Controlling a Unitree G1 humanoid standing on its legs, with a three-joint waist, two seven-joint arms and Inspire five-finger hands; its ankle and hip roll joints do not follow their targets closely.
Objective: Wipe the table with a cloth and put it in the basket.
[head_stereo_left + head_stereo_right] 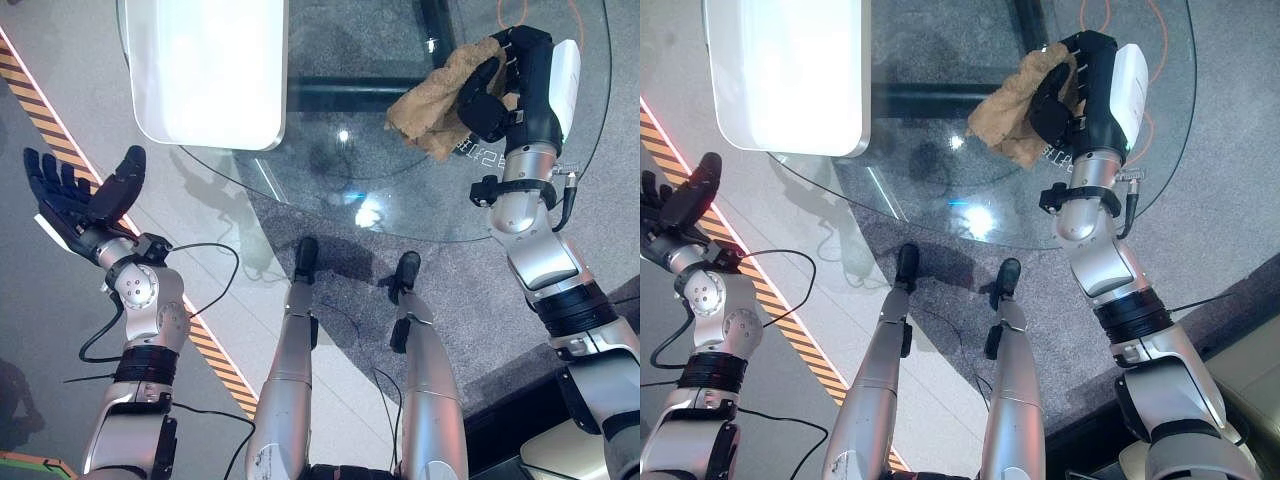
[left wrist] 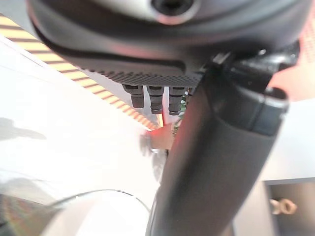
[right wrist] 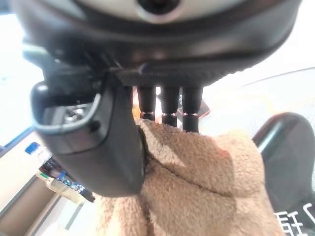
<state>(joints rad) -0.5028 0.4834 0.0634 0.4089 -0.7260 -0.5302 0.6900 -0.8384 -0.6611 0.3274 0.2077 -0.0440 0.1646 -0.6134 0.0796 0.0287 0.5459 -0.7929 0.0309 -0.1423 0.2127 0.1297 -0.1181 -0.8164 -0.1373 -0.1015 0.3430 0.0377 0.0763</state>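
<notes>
My right hand [image 1: 500, 85] is out at about 1 o'clock over the round glass table [image 1: 330, 160], fingers and thumb curled round the tan cloth [image 1: 435, 100]; the right wrist view backs that up, with the thumb [image 3: 106, 147] pressed into the fleece [image 3: 197, 187] and the fingers over the top of it. The cloth is bunched, mostly hanging off the palm toward 11 o'clock and hanging in the air over the far right part of the top. My left hand [image 1: 85, 195] sits off the table at 9 o'clock, fingers straight and spread, palm up, holding nothing, over the floor by the striped tape [image 1: 215, 355]. A white tray-like slab [image 1: 215, 70] lies on the glass at 11–12 o'clock. No basket visible, so I can't say which way the drop-off goes. I judge this as the wiping step, with the basket part not yet done. To do it well: bring the palm low so the cloth lies flat on the glass instead of riding as a lump, sweep from 1 o'clock toward 10 o'clock in overlapping passes, stop short of the white slab so I don't shove it, and keep the grip firm enough that the loose tail doesn't fold under. Glass is slick, so the cloth should slide easily; light pressure is enough.
</notes>
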